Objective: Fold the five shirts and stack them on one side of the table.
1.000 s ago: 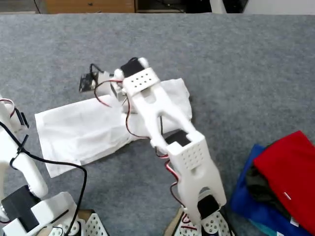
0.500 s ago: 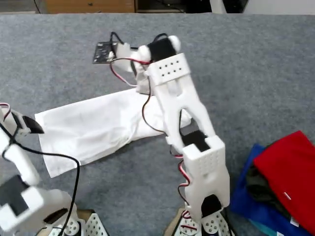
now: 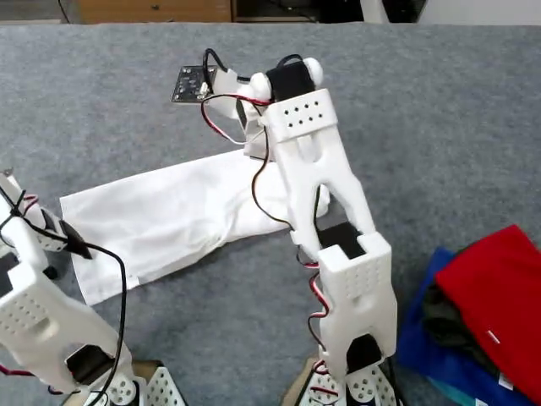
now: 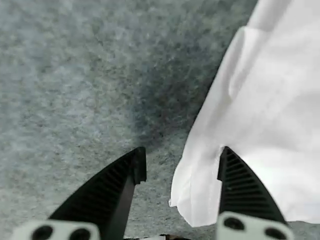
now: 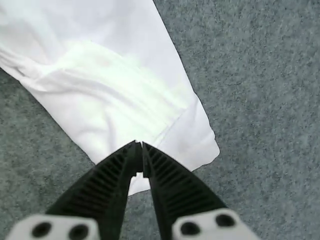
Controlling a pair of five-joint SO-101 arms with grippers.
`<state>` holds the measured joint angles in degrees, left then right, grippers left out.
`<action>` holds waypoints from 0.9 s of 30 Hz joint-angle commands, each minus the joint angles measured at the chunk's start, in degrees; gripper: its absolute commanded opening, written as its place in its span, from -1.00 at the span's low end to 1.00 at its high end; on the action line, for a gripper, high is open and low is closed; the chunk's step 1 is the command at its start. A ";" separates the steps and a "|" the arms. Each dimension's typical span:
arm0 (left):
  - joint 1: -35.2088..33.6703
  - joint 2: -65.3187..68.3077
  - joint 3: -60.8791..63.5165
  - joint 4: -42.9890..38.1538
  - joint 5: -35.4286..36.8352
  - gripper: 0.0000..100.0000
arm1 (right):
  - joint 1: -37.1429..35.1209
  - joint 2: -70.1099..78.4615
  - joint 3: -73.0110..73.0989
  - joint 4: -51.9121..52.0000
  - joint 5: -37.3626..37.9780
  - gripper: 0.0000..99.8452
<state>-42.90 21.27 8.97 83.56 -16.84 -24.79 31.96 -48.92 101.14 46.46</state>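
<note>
White shirt point(image 3: 169, 216) lies spread across the grey table point(image 3: 423, 127).
The left gripper point(image 4: 182, 152) gapes wide astride the shirt's edge, holding nothing. The right gripper point(image 5: 139, 146) is pinched closed over the far end. A red shirt point(image 3: 494, 288) tops a pile at the table's right, its tag unreadable.

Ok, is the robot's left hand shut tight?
No, the left hand is open, with its fingers spread apart over the edge of the white shirt.

We are finding no readable text or numbers. The white tag point(image 3: 493, 338) on the red shirt point(image 3: 499, 288) is showing nothing legible.
</note>
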 commanded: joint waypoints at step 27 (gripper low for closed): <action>-5.54 3.82 -12.40 4.13 9.41 -0.96 | 3.38 -12.26 -3.03 0.62 -5.19 -0.99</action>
<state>-43.25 25.32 3.34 85.32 -7.52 -22.77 25.19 -48.92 101.32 42.95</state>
